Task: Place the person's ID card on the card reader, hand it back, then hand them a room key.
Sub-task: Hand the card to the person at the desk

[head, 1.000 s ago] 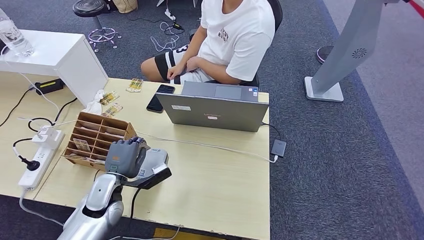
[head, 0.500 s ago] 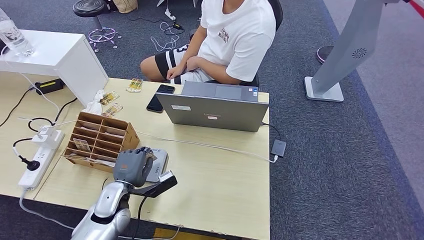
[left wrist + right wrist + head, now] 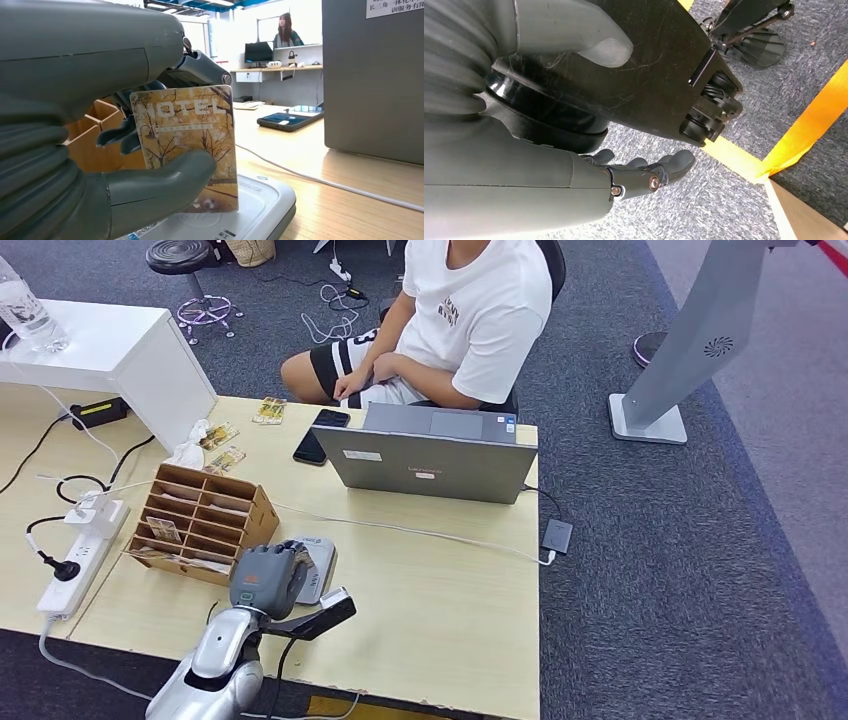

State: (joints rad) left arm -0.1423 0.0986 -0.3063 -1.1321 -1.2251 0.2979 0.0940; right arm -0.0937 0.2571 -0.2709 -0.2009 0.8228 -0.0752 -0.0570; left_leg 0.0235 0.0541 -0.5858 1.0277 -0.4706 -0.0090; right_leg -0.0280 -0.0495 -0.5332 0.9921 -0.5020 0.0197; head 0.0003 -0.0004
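1. Pale wooden desk point(image 3: 440, 580) on grey carpet; a person point(image 3: 450, 320) sits at the far side.
2. Left hand point(image 3: 268, 578) pinches the hotel key card point(image 3: 187, 145) upright just above the card reader point(image 3: 318, 562), near the desk's left.
3. Right hand point(image 3: 644, 172) hangs, fingers loosely apart, holding nothing.
4. Judged progress: the key handover remains.

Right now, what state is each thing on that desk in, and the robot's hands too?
Left robot hand: holding the hotel key card.
Hotel key card: upright, just over the card reader.
Card reader: flat on the desk, partly under the hand.
Laptop: lid open.
Phone: lying flat.
Right robot hand: hanging, holding nothing.
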